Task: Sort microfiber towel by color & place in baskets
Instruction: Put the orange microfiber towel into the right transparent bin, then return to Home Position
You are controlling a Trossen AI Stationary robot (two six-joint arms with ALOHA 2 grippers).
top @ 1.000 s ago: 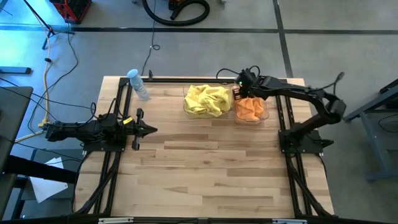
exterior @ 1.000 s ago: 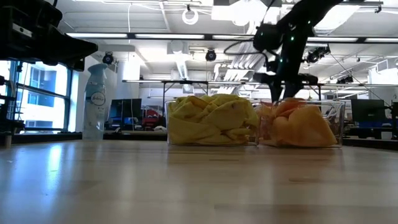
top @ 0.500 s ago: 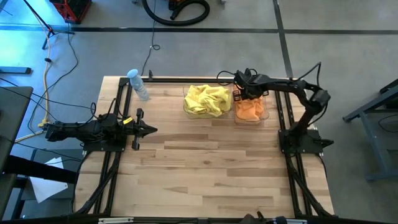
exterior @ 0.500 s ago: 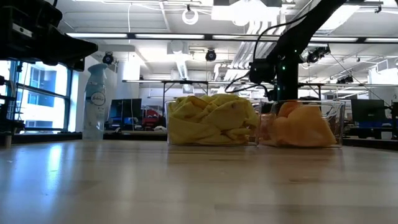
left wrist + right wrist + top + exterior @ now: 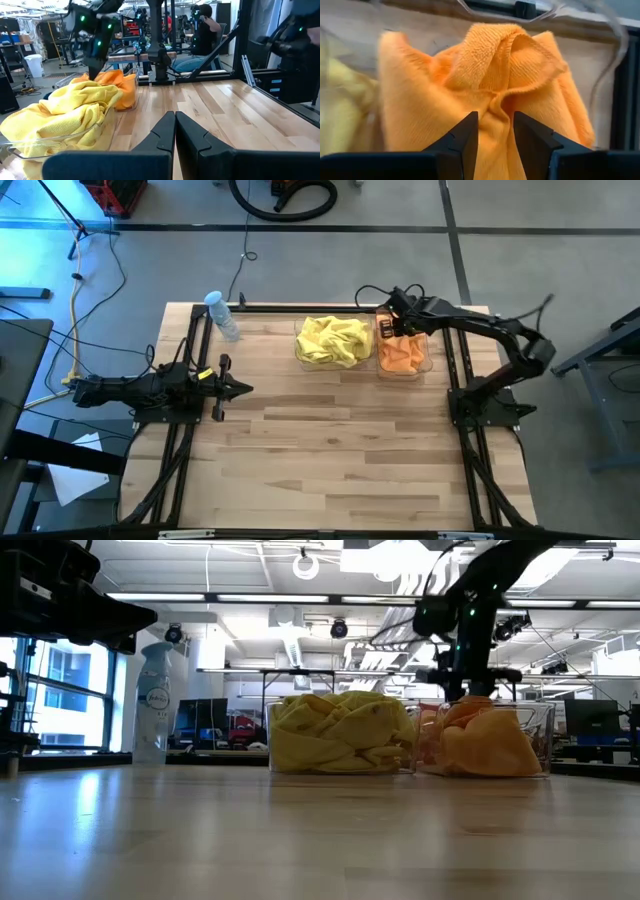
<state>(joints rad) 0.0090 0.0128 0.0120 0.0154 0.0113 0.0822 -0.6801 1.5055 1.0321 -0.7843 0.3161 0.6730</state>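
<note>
— Where do the cloths sit?

— Both heaps are upper middle of the high view. The yellow towels (image 5: 333, 340) fill the left basket (image 5: 300, 352), and the orange towels (image 5: 402, 355) fill the right basket (image 5: 428, 363), touching it side by side. My right gripper (image 5: 392, 326) hangs just over the orange pile's far end; my left gripper (image 5: 237, 388) rests at the table's left edge, fingers pressed together on nothing.

— Are the right fingers holding anything?

— No. They stand a little apart, with an orange fold (image 5: 496, 95) showing in the gap.

— How would that cloth handle?

— Light and limp, I judge: it will sag and drape, not slide. I would pinch a raised ridge of the crumple, since a flat patch gives nothing to bite. The clear tubs look light enough to shift if the cloth snags on a rim.
</note>
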